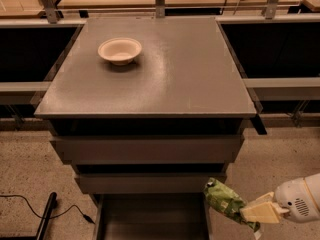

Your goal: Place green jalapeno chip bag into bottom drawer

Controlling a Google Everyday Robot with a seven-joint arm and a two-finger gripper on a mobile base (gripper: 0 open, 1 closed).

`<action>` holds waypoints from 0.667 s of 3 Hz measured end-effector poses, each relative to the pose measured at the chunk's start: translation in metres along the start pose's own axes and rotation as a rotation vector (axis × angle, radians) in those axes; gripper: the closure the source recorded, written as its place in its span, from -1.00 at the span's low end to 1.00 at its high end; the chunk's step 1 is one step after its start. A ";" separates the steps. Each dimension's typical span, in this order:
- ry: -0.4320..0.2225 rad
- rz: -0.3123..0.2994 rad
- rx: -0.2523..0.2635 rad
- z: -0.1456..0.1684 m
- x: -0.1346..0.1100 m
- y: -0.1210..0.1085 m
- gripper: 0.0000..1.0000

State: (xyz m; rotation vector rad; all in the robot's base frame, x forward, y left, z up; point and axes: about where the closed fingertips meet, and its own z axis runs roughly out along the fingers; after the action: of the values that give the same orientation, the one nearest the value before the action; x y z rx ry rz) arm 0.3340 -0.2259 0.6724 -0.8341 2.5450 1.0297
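Note:
The green jalapeno chip bag (223, 200) is a crinkly green bag held in the air at the lower right, over the right wall of the bottom drawer (150, 219). That drawer is pulled out at the frame's bottom and shows a flat grey floor. My gripper (252, 214) comes in from the lower right on a white arm, with pale yellow fingers (262, 212) shut on the bag's right end. The bag's left end hangs just inside the drawer's right edge.
A cream round bowl (119, 50) stands on the grey cabinet top (165, 79). Two wider grey drawers (147, 149) sit above the bottom one. A black cable and stand (47, 211) lie on the speckled floor at the left. Dark recesses flank the cabinet.

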 end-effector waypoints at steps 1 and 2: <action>-0.141 0.003 -0.097 0.033 -0.014 -0.044 1.00; -0.181 0.006 -0.210 0.087 -0.027 -0.084 1.00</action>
State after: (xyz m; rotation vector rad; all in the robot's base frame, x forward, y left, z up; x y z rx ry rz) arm 0.4097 -0.2022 0.5763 -0.7476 2.3190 1.3273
